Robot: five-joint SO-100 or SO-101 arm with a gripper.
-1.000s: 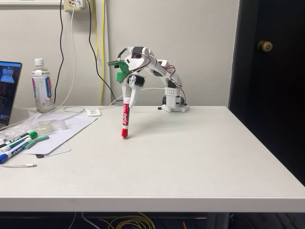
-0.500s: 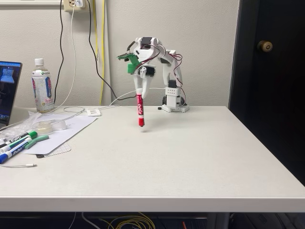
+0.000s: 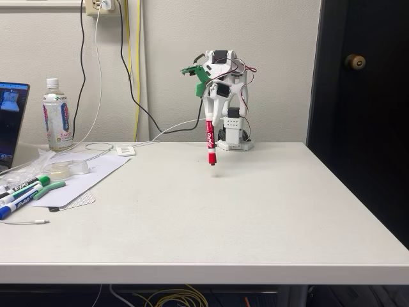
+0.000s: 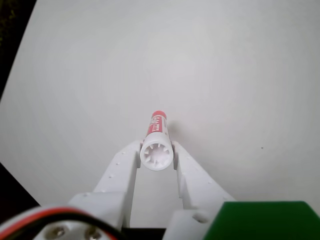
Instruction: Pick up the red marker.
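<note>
The red marker (image 3: 209, 143) hangs upright in the air above the white table (image 3: 211, 211), red cap pointing down, clear of the surface. My white gripper (image 3: 210, 120) is shut on its upper end. In the wrist view the marker (image 4: 156, 137) is seen end-on, its white barrel end clamped between the two white fingers of the gripper (image 4: 157, 154), with the table far below.
At the table's left edge in the fixed view lie green-capped and blue-capped markers (image 3: 25, 192) on a sheet of paper (image 3: 83, 176), with a plastic bottle (image 3: 56, 116) and a laptop (image 3: 13, 121) behind. The arm's base (image 3: 233, 137) stands at the table's back. A dark door (image 3: 361, 115) is at right.
The arm has lifted and swung right and back toward its base, carrying the red marker up off the table; the marker is still upright.
</note>
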